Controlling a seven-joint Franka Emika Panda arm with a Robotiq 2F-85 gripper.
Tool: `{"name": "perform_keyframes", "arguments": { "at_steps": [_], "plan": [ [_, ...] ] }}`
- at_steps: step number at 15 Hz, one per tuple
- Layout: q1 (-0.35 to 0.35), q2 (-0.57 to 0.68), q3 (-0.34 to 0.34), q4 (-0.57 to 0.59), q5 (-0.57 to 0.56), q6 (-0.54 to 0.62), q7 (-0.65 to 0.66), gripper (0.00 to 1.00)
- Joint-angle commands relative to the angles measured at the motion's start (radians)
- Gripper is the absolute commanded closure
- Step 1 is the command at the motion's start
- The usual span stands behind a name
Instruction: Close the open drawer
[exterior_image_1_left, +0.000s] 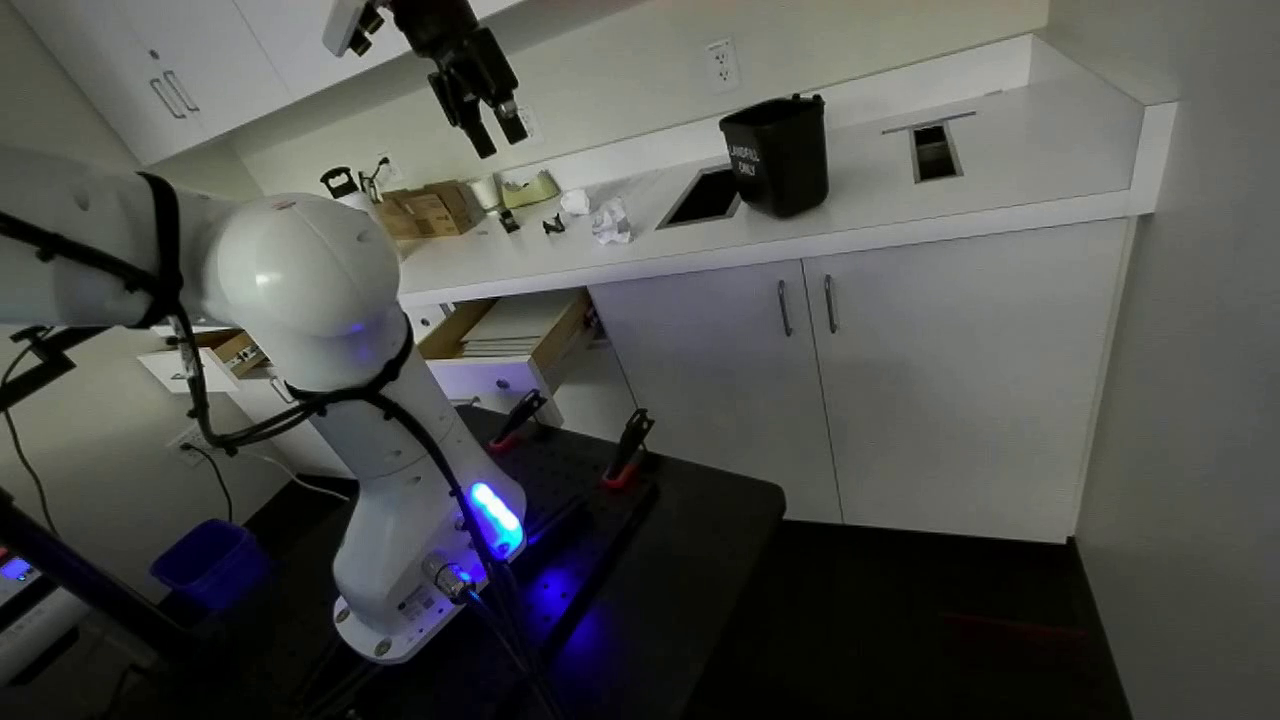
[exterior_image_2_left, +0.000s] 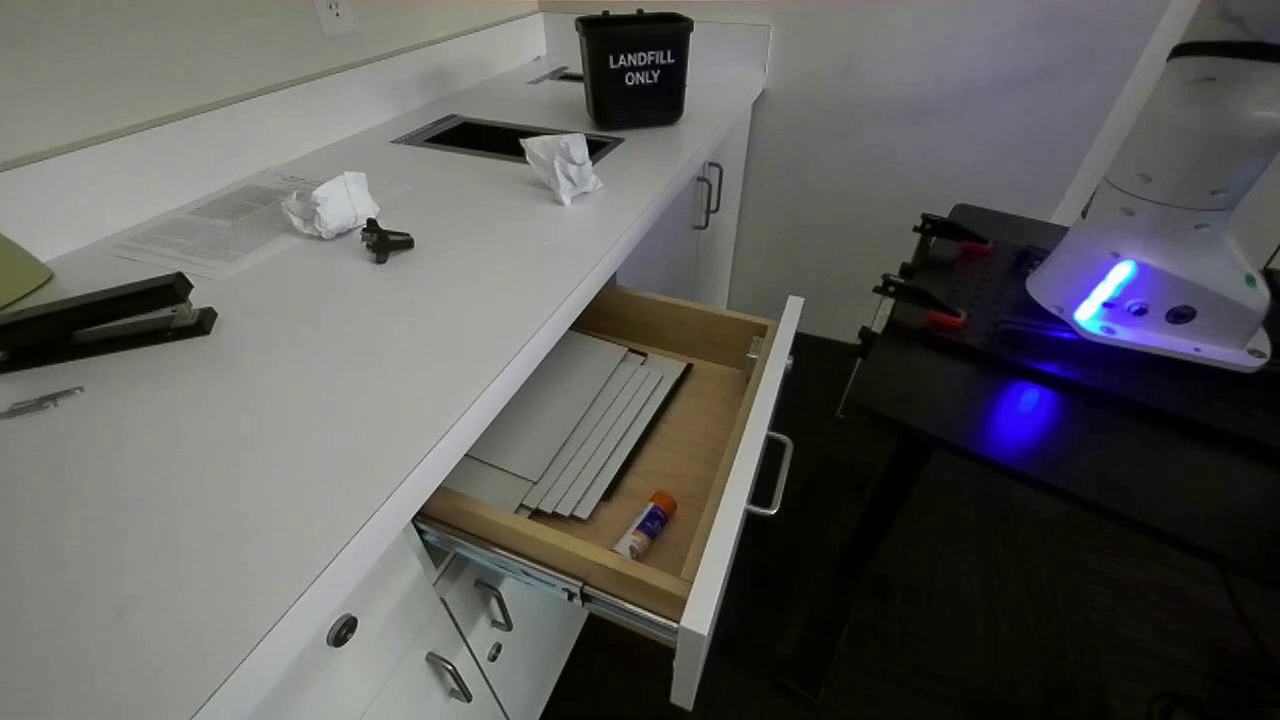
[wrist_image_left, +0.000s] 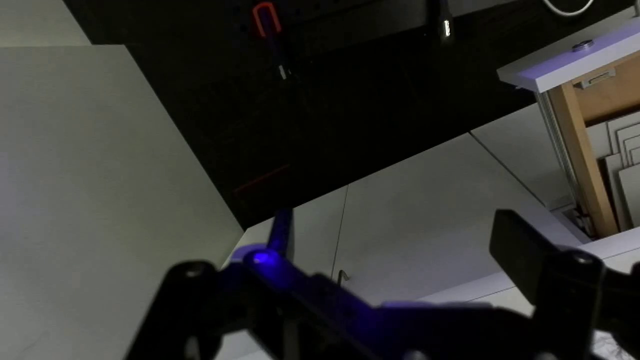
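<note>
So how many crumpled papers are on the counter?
2 visible: one crumpled paper beside the small black part, a second paper nearer the black bin. More could be hidden.

A black bin (exterior_image_2_left: 637, 80) stands on the white counter (exterior_image_2_left: 420, 330) beside a cutout (exterior_image_2_left: 475, 137); crumpled paper (exterior_image_2_left: 565, 168) and a stapler (exterior_image_2_left: 95, 302) share that surface; a blue bin (exterior_image_1_left: 212, 565) sits lower.

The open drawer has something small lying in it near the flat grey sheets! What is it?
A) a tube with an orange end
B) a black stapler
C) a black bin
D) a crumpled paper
A: in an exterior view, the tube with an orange end lies inside the open drawer, near the flat grey sheets.
</note>
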Motion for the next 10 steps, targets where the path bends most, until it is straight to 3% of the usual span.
{"name": "perform_keyframes", "arguments": {
  "at_steps": [1, 3, 5, 10],
  "plan": [
    [0.004, 0.001, -0.003, 0.002, -0.003, -0.002, 0.002, 0.0],
    [0.017, 0.004, 0.004, 0.003, 0.003, 0.006, -0.005, 0.0],
    [0.061, -0.002, 0.051, 0.0, 0.004, 0.022, -0.012, 0.0],
    [0.248, 0.076, 0.242, -0.008, 0.058, 0.085, -0.014, 0.0]
  ]
}}
